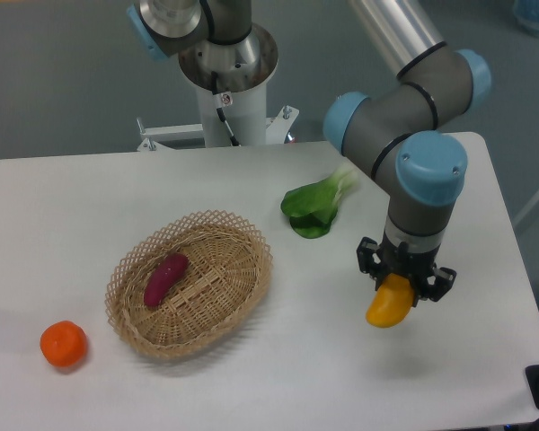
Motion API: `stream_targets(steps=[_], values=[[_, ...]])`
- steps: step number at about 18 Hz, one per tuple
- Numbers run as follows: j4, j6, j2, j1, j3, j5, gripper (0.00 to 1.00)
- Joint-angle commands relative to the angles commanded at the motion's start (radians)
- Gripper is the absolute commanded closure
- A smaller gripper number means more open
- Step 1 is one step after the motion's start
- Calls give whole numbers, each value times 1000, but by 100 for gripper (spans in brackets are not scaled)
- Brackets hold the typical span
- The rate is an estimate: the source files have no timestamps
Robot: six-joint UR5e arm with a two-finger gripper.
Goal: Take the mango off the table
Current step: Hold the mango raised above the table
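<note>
The mango (388,305) is a smooth yellow fruit shading to orange, at the right side of the white table (63,206). My gripper (402,280) points down and is shut on the mango's upper end, its black fingers on either side. The lower part of the mango sticks out below the fingers toward the front left. The mango hangs well clear of the tabletop.
A wicker basket (242,278) sits left of centre with a purple yam (165,278) inside. A round orange tangerine (64,344) lies at the front left. A green leafy vegetable (313,208) lies behind the gripper. The arm's base (226,81) stands at the back edge.
</note>
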Motion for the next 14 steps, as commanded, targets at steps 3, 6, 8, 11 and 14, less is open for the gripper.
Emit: stream_targets(steps=[3, 6, 8, 11, 14], values=[[-2, 46, 3, 3, 2, 3, 45], [-2, 48, 6, 6, 0, 3, 45], [-2, 48, 5, 6, 0, 3, 45], [0, 48, 5, 6, -2, 3, 45], [2, 48, 6, 9, -12, 3, 45]])
